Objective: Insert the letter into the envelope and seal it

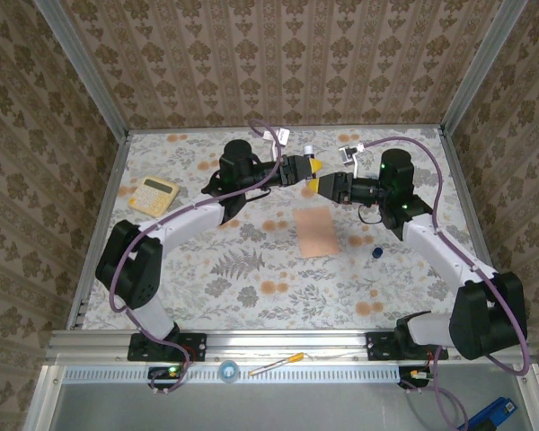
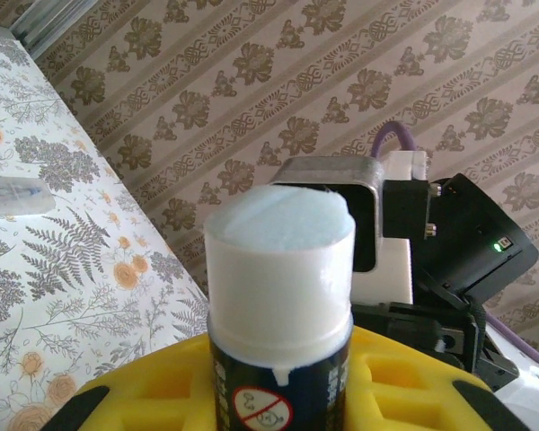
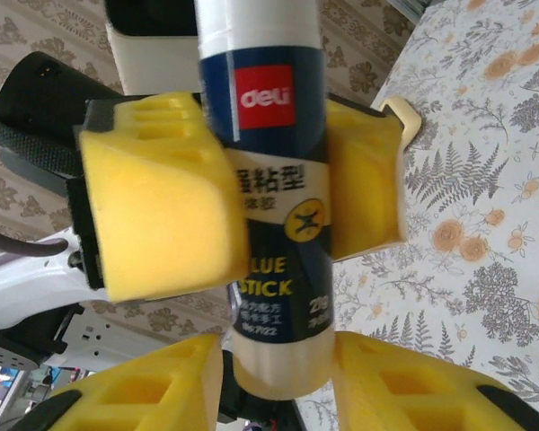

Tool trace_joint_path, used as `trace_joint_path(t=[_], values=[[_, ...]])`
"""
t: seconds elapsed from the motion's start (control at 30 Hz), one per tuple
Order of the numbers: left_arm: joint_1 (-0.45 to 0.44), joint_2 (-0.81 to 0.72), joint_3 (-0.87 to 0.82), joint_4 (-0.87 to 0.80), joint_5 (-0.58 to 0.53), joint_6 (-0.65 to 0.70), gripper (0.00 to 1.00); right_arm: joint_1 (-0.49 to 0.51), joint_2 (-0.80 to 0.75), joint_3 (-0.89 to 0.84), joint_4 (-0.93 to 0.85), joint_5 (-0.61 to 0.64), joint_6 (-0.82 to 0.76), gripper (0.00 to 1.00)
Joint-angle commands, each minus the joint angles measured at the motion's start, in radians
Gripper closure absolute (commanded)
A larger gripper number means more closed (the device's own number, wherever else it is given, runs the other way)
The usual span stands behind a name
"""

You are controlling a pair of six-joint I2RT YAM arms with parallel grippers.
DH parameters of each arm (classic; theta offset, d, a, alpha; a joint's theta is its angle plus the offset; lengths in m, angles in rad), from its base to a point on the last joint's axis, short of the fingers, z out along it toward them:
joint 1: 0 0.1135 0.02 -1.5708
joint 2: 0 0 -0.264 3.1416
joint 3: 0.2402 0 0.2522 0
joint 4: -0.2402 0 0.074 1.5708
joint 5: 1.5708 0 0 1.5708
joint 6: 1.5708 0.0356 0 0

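**Glue stick held in the left gripper at the far centre**

A pen (image 1: 274, 364) lies on the metal rail at the near edge, in front of the table (image 1: 251, 287).

At mid-table, right of centre, a pink paper (image 1: 319, 233) lies flat on the floral cover. At this size it cannot be told whether it is the envelope, the letter, or one inside the other. A blue cap (image 1: 377, 252) sits just right of it, apart from it. A yellow calculator (image 1: 153, 193) lies well to the left.

Farther back, both grippers meet above the table, beyond the pink paper. The left gripper (image 1: 313, 167) clamps the glue stick (image 3: 265, 180) around its labelled middle. The cap is off and the white glue is exposed. The right gripper (image 1: 312, 186) has its fingers (image 3: 144, 391) on either side of the stick's white base, very close to it. They do not grip it yet.
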State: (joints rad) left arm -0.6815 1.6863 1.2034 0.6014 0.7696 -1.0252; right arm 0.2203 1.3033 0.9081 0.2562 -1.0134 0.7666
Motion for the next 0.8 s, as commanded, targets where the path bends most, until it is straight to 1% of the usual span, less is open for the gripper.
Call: trace_joint_path(t=[0.0,0.23,0.43,0.57,0.77], values=[[-0.009,-0.037,0.013,0.049,-0.007,-0.003,0.94,0.014,0.011,0.022,0.049,-0.017,0.006,0.64],[-0.007,-0.038,0.011,0.056,-0.016,-0.007,0.94,0.018,0.014,0.018,0.056,0.0,0.012,0.68],[-0.008,-0.035,0.01,0.066,-0.028,-0.022,0.95,0.02,0.004,0.014,0.061,0.034,0.024,0.79],[-0.014,-0.034,0.011,0.043,-0.054,-0.017,0.95,0.031,-0.018,0.023,0.013,0.101,0.009,0.82],[-0.05,-0.034,0.031,-0.048,-0.115,0.025,0.95,0.07,-0.051,0.053,-0.137,0.261,-0.076,0.83]])
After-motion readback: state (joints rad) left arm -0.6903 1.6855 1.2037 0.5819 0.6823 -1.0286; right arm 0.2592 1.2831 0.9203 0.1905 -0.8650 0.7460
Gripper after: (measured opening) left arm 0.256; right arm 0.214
